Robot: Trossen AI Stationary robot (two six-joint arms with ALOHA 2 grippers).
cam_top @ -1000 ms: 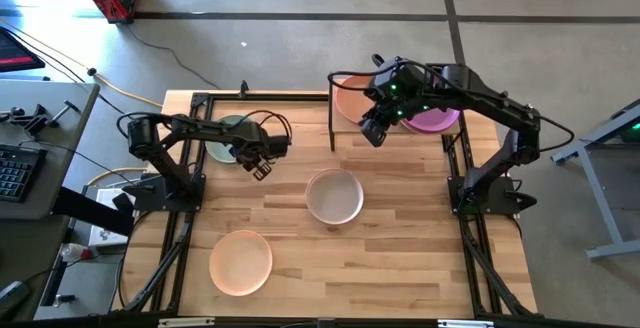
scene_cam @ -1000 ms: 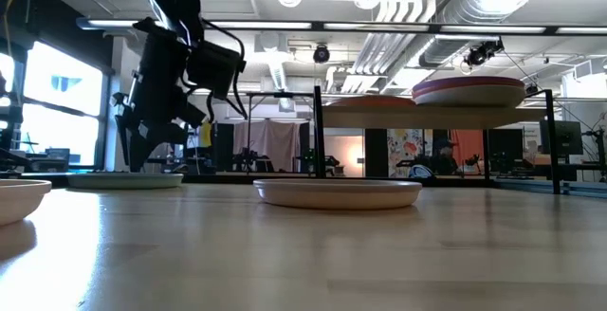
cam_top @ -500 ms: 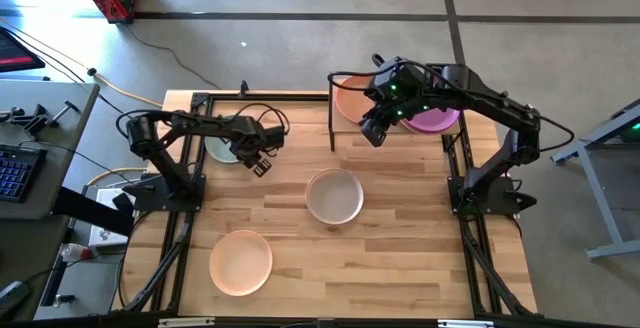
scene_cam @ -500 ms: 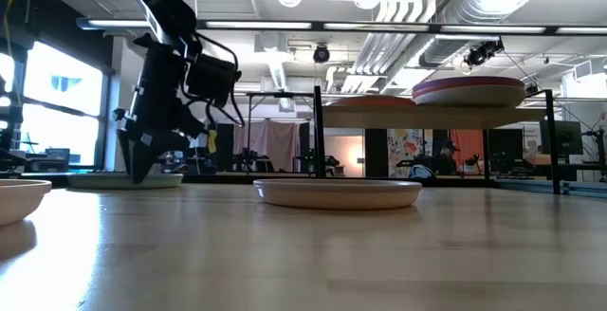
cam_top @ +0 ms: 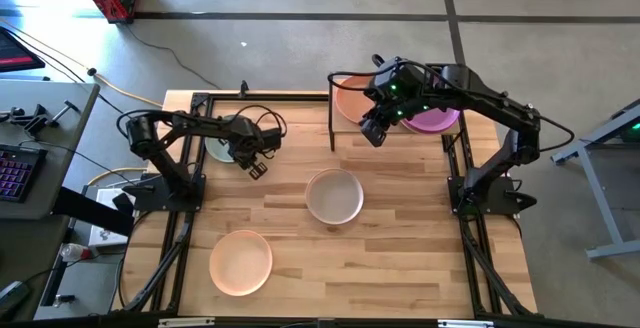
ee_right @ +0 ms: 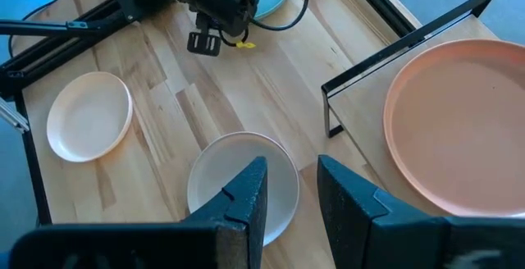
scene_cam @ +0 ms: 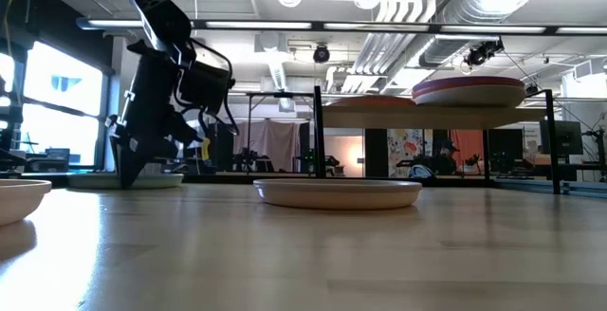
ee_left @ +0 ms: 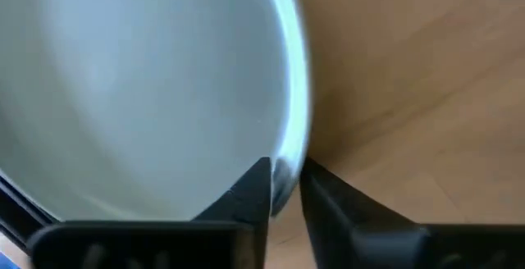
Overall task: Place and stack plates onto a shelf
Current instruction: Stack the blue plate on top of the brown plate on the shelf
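Left gripper (cam_top: 256,167) down at sage green plate (cam_top: 222,140), upper left of high view. Fingers (ee_left: 250,191) narrowly parted, straddling rim, not clamped yet. Risk: thin lip slips out, or plate skates across bench (cam_top: 400,258). Right gripper (cam_top: 372,133) hovers slightly open, empty, at shelf (cam_top: 338,118) front edge, upper right, pink plates on it.
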